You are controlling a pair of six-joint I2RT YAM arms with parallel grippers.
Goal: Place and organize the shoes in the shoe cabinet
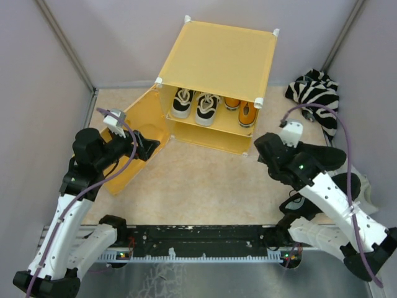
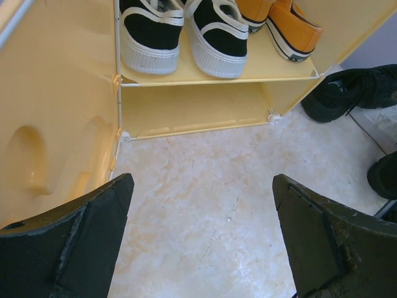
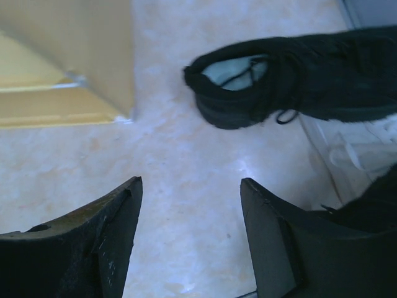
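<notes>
**Top external:** The yellow shoe cabinet (image 1: 217, 56) stands at the middle of the table's (image 1: 198, 180) far edge. Its door (image 1: 149, 112) is swung wide to the left, which leaves the front free for the arms. The upper shelf (image 1: 231, 129) carries all four sneakers in a row, with the black-and-white sneakers (image 1: 183, 102) on the left and the orange sneakers (image 1: 246, 113) on the right, sorted by pair. The left gripper (image 1: 152, 148) hovers just beside the open door. The right gripper (image 1: 260, 149) hangs near the cabinet's front right corner. A zebra-striped cloth (image 1: 316, 93) lies in the far right corner, and a black shoe (image 1: 329, 156) rests by the right edge, outside the cabinet.

**Left wrist:** The left gripper (image 2: 201, 186) is spread wide with nothing between its fingers, and it looks straight into the cabinet. Both pairs fill the upper shelf (image 2: 260, 65), while the lower compartment (image 2: 192, 108) holds nothing. The embossed door (image 2: 56, 124) stands close on the left.

**Right wrist:** The right gripper (image 3: 191, 186) also gapes empty over bare table. It faces the black shoe (image 3: 310, 81), well apart from it. Whether that shoe is bound for the cabinet cannot be told. Stowing the sneakers looks finished, but the views do not settle what the next step is.
</notes>
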